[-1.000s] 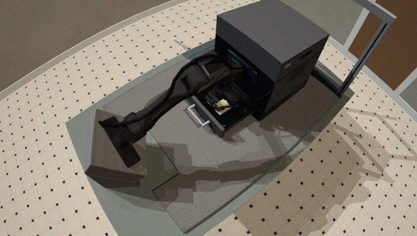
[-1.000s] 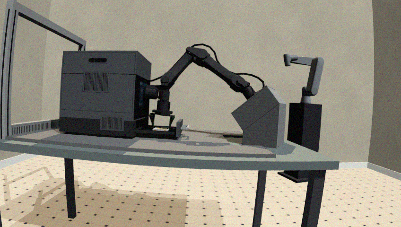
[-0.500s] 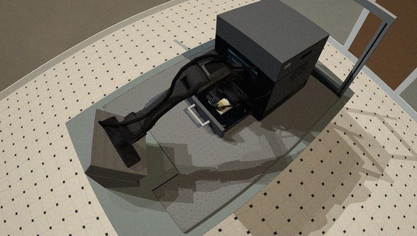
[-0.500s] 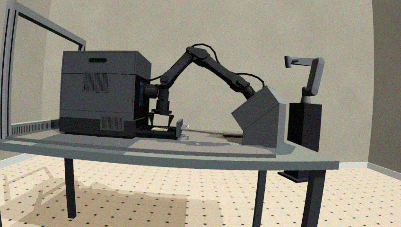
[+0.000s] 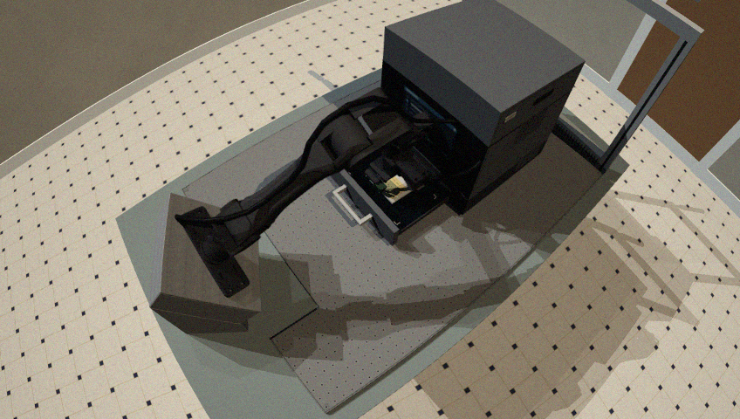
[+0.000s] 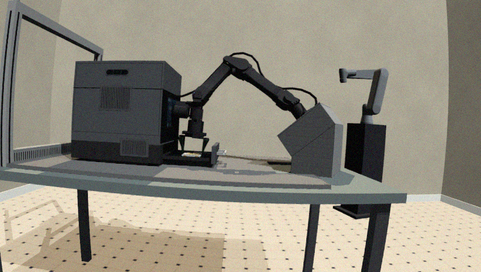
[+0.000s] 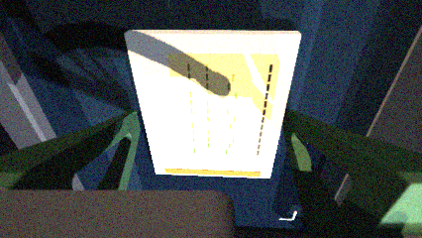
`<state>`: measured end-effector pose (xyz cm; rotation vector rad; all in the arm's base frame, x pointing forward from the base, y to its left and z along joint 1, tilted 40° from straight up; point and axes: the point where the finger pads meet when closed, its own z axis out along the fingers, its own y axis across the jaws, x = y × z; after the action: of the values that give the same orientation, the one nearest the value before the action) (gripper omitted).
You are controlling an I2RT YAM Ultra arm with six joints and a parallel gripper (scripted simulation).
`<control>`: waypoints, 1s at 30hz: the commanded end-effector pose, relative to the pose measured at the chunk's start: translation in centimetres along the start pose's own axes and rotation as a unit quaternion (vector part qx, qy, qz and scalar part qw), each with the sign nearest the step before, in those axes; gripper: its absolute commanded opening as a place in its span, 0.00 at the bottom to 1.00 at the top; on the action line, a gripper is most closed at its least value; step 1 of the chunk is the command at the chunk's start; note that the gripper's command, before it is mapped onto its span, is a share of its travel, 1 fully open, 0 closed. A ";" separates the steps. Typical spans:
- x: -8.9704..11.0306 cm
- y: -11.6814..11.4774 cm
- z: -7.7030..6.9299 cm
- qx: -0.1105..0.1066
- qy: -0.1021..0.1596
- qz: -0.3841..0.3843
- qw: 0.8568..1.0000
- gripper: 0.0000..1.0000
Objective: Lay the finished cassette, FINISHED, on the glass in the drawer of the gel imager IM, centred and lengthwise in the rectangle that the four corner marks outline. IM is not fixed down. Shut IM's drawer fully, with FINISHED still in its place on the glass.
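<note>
The cassette FINISHED (image 7: 213,104) (image 5: 397,187) (image 6: 192,154) is a pale yellow plate with thin lane lines. It lies flat on the dark blue glass (image 7: 307,79) in the open drawer (image 5: 390,228) (image 6: 189,159) of the dark grey gel imager IM (image 5: 483,67) (image 6: 118,107). My gripper (image 7: 211,119) (image 6: 193,144) is open and hangs just above the cassette, with a green finger on each side of it and a gap to each. One white corner mark (image 7: 288,215) shows near the cassette's lower right corner. The drawer's white handle (image 5: 350,204) points away from IM.
The arm's sloped grey base block (image 5: 202,280) (image 6: 313,144) stands on the bare tabletop in front of the drawer. A grey frame (image 5: 669,46) (image 6: 9,84) stands behind IM. A second grey arm on a dark box (image 6: 366,148) stands at the table's far end.
</note>
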<state>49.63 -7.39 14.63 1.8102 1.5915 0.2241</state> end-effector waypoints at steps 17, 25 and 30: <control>0.8 0.5 -1.8 -0.017 0.001 -0.003 1.000 0.91; 0.7 0.8 -2.0 -0.020 0.001 -0.002 1.000 0.91; 0.7 0.7 -1.9 -0.018 0.001 -0.002 1.000 0.91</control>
<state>49.53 -7.16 14.43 1.8108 1.5941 0.2210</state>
